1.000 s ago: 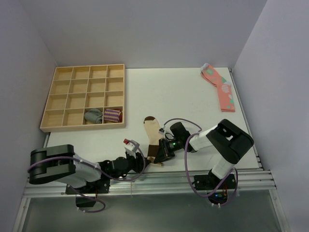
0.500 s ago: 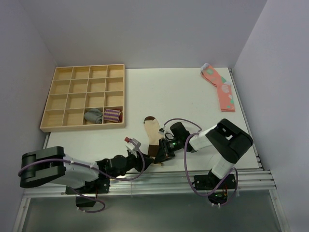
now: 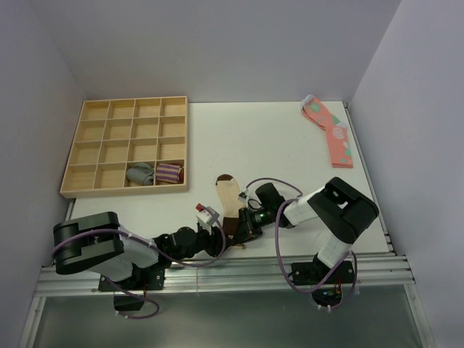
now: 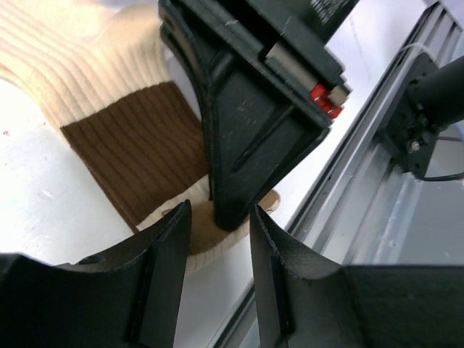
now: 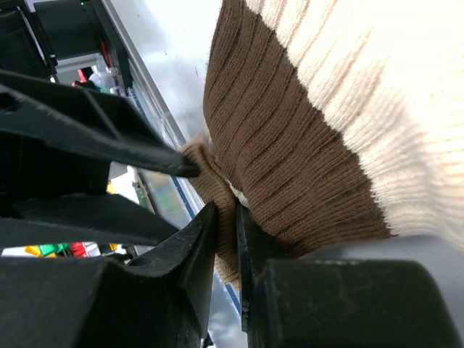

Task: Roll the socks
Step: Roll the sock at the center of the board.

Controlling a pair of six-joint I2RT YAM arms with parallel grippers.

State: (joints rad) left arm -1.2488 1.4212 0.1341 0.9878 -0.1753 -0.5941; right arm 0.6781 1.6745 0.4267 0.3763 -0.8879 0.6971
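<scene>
The beige socks (image 3: 230, 197) lie stacked near the table's front edge, with the dark brown toe pointing away and the cuff end nearest me. My right gripper (image 3: 238, 230) is shut on the tan cuff edge, and the right wrist view shows the right gripper (image 5: 226, 212) pinching that fabric below the brown band (image 5: 290, 145). My left gripper (image 3: 222, 235) is open just left of it. In the left wrist view the left gripper (image 4: 220, 212) straddles the sock's edge (image 4: 196, 239) and the tip of the right gripper's finger (image 4: 246, 145). It holds nothing.
A wooden compartment tray (image 3: 94, 145) stands at the back left with a grey rolled sock (image 3: 141, 174) and a purple-striped one (image 3: 170, 172). Pink spotted socks (image 3: 330, 130) lie at the far right. A metal rail (image 3: 239, 270) runs along the near edge.
My left gripper has slid right along the front edge until it reaches the sock's cuff end. The right gripper has kept its pinch and not moved.
</scene>
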